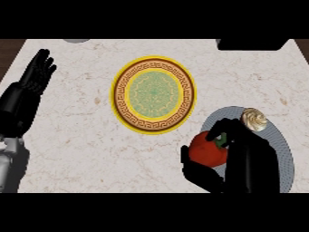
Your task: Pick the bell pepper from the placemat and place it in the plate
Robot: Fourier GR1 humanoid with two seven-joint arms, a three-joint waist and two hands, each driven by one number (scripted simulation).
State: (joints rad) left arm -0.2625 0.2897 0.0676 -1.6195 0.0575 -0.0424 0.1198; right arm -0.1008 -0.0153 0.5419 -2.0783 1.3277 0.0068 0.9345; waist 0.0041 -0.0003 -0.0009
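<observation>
Marbled counter [70,122]; round ornate yellow-rimmed plate [154,95]; grey oval placemat [285,156], mostly hidden beneath right hand [240,156], fingers and thumb curled round glossy red bell pepper [207,149] over the mat; left hand [35,77], fingers straight, resting; small cream swirled item [255,119].

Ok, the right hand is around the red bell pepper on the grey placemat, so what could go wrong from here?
Two risks, as I judge it. The right hand curls round the red bell pepper with the cream swirled pastry close beside its fingers, so lifting may knock that pastry on the grey oval placemat. The hand also hides much of the pepper, so the hold is hard to check before moving to the yellow patterned plate.
</observation>
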